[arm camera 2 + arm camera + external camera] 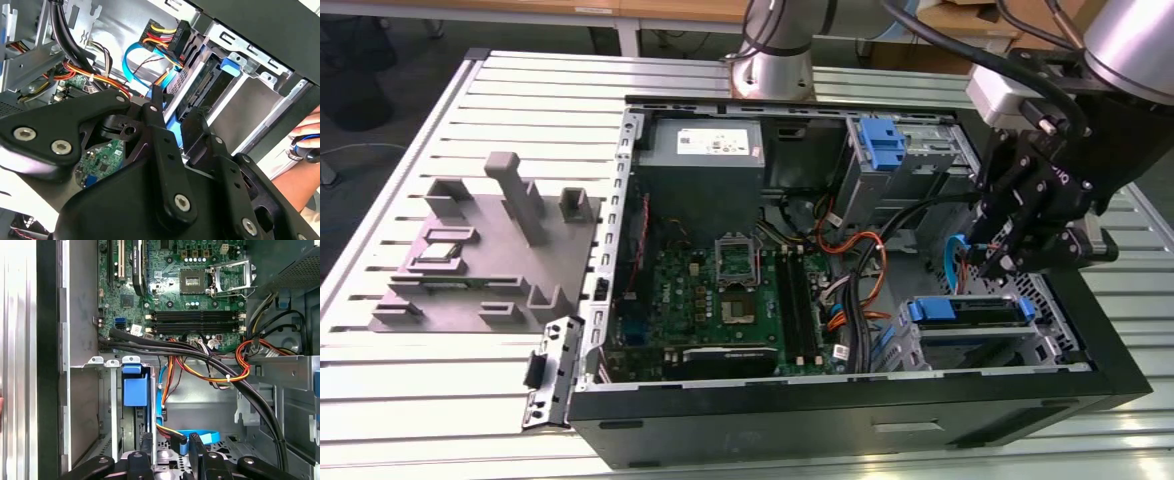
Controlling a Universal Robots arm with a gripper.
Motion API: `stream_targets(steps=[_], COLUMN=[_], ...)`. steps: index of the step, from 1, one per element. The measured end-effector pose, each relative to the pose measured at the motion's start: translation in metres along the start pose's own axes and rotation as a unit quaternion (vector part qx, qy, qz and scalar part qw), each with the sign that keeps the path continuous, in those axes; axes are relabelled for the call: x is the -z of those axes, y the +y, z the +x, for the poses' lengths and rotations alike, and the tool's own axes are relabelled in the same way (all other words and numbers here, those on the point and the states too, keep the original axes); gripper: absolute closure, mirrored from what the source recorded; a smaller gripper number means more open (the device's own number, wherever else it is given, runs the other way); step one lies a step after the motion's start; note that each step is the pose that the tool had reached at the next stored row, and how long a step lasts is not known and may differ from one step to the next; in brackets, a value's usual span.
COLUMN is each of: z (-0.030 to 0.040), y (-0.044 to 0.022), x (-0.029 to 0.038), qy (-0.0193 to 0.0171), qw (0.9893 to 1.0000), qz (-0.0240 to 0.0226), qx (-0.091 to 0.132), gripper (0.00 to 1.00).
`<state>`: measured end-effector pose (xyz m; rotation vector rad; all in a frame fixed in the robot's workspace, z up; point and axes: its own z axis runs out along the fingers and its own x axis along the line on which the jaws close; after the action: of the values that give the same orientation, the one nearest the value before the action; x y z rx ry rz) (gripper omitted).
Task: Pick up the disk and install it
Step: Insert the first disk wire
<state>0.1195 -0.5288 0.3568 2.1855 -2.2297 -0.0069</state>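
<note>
The disk (967, 310) stands on edge in the lower drive bay of the open computer case (854, 400), framed by its blue carrier. Its blue tab (135, 385) shows in both wrist views, with the dark connector side (200, 92) facing the cables. My gripper (994, 265) hangs just above the bay, at the exterior view's right. Its black fingers (152, 112) are spread at the disk's end, gripper (174, 117) open, nothing clamped between them. The gripper (169, 442) straddles the blue data cable (200, 435) beside the disk's edge (142, 425).
A motherboard (720, 290) fills the case floor, with a grey power supply (704, 145) behind it and another blue bracket (881, 140) in the upper bay. Orange, yellow and black cables (210, 365) cross beside the bay. A grey fixture (467, 250) sits on the table. A hand (305, 135) rests outside the case.
</note>
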Motion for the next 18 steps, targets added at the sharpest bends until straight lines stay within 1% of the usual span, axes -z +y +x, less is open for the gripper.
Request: stream_targets(steps=[11, 12, 14, 15, 17, 18], z=[-0.0002, -0.0002, -0.0002, -0.0002, -0.0002, -0.0002], y=[0.0, 0.0, 0.0, 0.0, 0.0, 0.0], x=[-0.0007, -0.0007, -0.0008, -0.0008, -0.0008, -0.0008], qy=[0.0, 0.0, 0.0, 0.0, 0.0, 0.0], qw=[1.0, 1.0, 1.0, 1.0, 1.0, 1.0], qz=[0.0, 0.0, 0.0, 0.0, 0.0, 0.0], qx=[0.0, 0.0, 0.0, 0.0, 0.0, 0.0], gripper=[0.58, 0.6, 0.72, 0.72, 0.84, 0.84])
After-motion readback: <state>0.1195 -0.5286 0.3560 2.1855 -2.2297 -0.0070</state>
